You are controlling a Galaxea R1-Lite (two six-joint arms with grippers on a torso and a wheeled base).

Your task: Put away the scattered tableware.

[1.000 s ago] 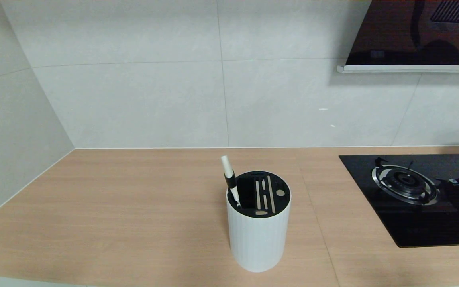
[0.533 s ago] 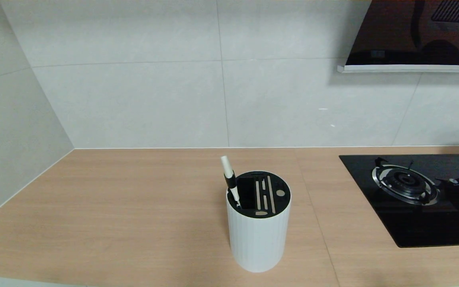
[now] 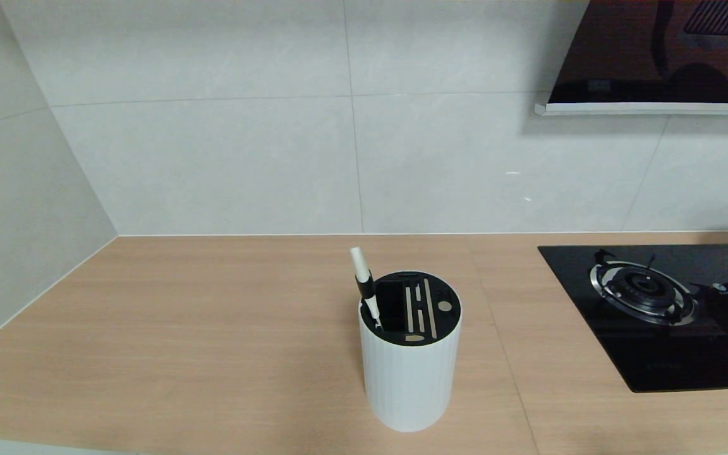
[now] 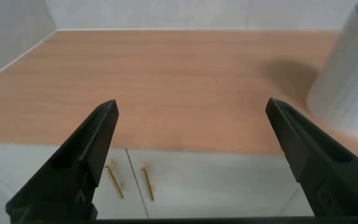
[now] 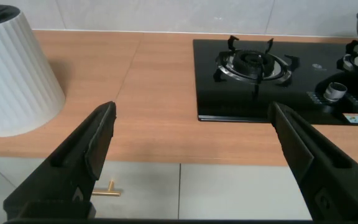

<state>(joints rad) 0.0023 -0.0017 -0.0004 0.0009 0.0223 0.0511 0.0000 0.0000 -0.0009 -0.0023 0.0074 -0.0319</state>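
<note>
A white ribbed holder point(image 3: 409, 373) stands upright on the worktop point(image 3: 212, 328), left of the stove point(image 3: 655, 360) and well apart from it. Its black top has narrow slots and one large opening. A white-handled utensil point(image 3: 362, 275) leans in that opening against its left edge, handle up. The left gripper point(image 4: 190, 112) and right gripper point(image 5: 191, 115) hang spread and empty at the worktop's front edge, probably a waiting pose that leaves the holder's top free.
</note>
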